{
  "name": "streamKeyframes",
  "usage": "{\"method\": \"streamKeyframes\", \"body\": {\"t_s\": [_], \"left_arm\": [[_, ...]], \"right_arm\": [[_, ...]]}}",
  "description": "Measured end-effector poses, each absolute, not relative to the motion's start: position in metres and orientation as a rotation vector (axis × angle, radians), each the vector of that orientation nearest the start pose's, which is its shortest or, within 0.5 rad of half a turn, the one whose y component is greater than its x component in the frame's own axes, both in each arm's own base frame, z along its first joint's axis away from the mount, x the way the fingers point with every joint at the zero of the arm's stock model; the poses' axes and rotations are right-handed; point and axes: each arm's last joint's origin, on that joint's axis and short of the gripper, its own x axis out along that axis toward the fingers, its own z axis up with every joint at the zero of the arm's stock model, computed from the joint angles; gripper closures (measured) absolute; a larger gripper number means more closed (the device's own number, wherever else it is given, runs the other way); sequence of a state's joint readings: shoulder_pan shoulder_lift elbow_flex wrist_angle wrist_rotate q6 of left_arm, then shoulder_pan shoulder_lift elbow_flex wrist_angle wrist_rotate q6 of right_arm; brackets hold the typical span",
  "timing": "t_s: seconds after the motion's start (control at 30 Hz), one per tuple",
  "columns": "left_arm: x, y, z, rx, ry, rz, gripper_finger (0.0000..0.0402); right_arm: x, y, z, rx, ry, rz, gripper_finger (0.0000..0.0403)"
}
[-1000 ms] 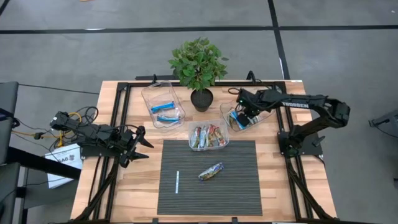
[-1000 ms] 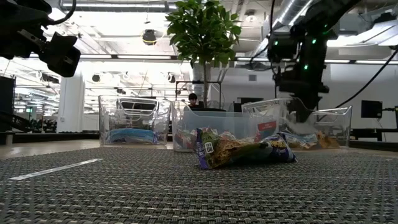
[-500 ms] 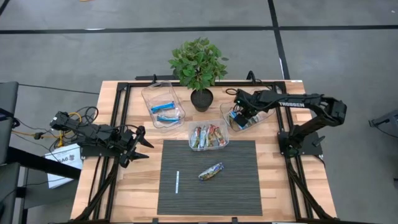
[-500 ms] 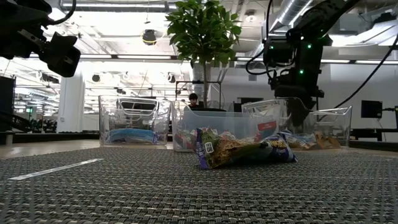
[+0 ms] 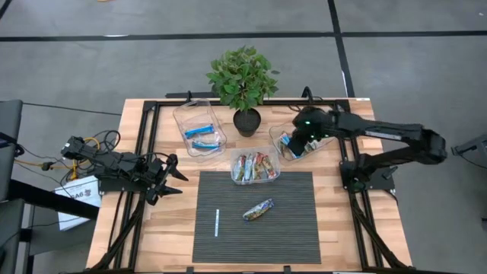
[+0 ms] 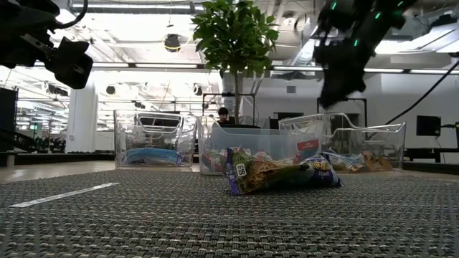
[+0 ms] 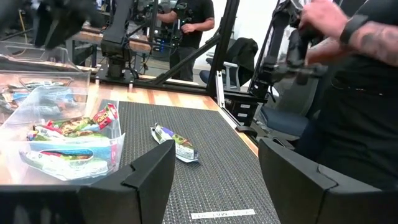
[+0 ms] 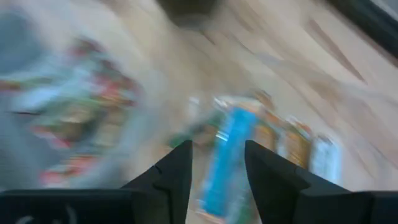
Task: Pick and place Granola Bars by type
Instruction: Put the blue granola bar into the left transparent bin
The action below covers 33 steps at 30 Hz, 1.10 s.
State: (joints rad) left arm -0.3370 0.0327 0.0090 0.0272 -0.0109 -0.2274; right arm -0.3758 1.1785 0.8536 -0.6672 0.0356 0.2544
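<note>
One multicoloured granola bar (image 5: 258, 209) lies flat on the dark mat (image 5: 228, 190); the low view shows this bar (image 6: 283, 172) too. Blue bars lie in the far left tub (image 5: 199, 129), multicoloured ones in the middle tub (image 5: 255, 165), gold ones and a blue bar (image 8: 224, 155) in the right tub (image 5: 293, 143). My right gripper (image 8: 217, 168) hangs open above the right tub, pointing steeply down, with nothing between its fingers. The low view shows the right gripper (image 6: 337, 79) clear of the tub's rim. My left gripper (image 5: 171, 176) waits open and level at the table's left edge.
A potted plant (image 5: 243, 84) stands at the far edge between the left and right tubs. A thin white stick (image 5: 217, 222) lies on the mat's near left part. A person's hand (image 7: 329, 25) shows beyond the table in the left wrist view.
My right gripper has risen out of the right tub and tipped less steeply down. A blue bar has stayed lying in that tub below it. The bar on the mat has not moved.
</note>
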Motion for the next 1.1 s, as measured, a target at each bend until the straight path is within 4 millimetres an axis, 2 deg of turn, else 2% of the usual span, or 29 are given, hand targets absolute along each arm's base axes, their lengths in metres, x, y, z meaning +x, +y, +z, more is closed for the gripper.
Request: {"method": "streamKeyframes", "body": {"t_s": [0.23,0.47,0.7,0.87,0.97,1.1], "left_arm": [[0.094,-0.033,0.167,-0.226,0.034,-0.326,0.0178],[0.094,-0.033,0.167,-0.226,0.034,-0.325,0.0178],[0.094,-0.033,0.167,-0.226,0.034,-0.325,0.0178],[0.094,-0.033,0.167,-0.226,0.034,-0.326,0.0178],[0.094,-0.033,0.167,-0.224,0.034,-0.326,0.0178],[0.094,-0.033,0.166,-0.226,0.034,-0.325,0.0178]], "right_arm": [[0.191,-0.042,0.291,0.354,0.662,-0.203,0.0255],[0.175,-0.005,0.313,0.258,0.525,-0.006,0.0258],[0.147,0.019,0.298,0.211,0.417,0.099,0.0266],[0.133,0.032,0.289,0.238,0.26,0.183,0.0264],[0.128,0.04,0.284,0.219,0.137,0.26,0.0264],[0.125,0.044,0.265,0.154,0.011,0.316,0.0268]]}}
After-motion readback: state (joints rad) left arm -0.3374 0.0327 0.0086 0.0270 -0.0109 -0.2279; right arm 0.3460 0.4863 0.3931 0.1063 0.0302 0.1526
